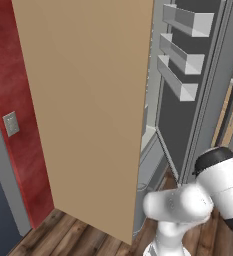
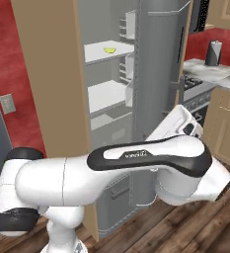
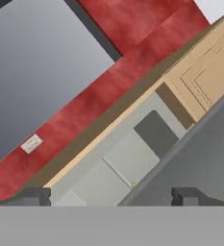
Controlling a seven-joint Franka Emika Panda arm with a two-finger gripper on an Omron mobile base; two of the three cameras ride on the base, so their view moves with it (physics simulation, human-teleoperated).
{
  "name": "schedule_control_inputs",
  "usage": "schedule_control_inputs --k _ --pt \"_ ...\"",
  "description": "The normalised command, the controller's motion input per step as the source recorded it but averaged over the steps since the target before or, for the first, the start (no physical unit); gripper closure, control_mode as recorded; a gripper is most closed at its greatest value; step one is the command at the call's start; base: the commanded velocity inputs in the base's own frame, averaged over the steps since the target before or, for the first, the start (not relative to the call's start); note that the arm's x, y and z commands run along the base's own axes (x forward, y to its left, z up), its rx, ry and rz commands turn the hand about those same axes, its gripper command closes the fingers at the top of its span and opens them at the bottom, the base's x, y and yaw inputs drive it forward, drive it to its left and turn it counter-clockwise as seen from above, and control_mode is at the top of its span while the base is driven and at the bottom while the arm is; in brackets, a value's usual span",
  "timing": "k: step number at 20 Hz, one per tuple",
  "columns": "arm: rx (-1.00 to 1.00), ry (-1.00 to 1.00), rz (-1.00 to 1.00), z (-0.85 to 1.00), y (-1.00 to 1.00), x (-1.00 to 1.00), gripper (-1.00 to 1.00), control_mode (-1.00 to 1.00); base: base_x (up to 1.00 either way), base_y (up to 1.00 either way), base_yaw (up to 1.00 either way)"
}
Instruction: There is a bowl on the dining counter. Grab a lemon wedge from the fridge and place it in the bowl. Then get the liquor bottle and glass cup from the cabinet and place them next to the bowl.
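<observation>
- Over on the left, a tan side panel (image 2: 52, 74) walls in the fridge (image 2: 158, 74), whose door stands open.
- Moving right, the lemon wedge (image 2: 109, 50) sits on an upper white shelf (image 2: 99, 53), up and deeper in than the arm.
- In the hand view, the gripper (image 3: 111, 196) has its tips spread as wide as they go, holding nothing, touching nothing.
- My call: the reach must go upward and into the fridge, past the door's edge.

The tiny yellow-green lemon wedge (image 2: 109, 50) on the white upper shelf (upper middle, right base view) is small but visible; the tall grey fridge (image 2: 158, 74) is cut off at the top edge.
</observation>
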Motion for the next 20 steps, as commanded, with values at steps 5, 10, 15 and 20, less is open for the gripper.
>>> schedule_control_inputs --k 5,10,15,20 --pt "-0.13 0.17 -0.22 0.47 0.56 0.01 -1.0 -1.0 0.0 0.0 0.0" --pt "-0.13 0.21 -0.35 0.31 0.61 0.05 -1.0 -1.0 0.0 0.0 0.0" --pt "-0.16 0.18 -0.49 0.1 0.64 0.06 -1.0 -1.0 0.0 0.0 0.0" --pt "-0.12 0.23 -0.58 0.0 0.56 0.32 -1.0 -1.0 0.0 0.0 0.0"
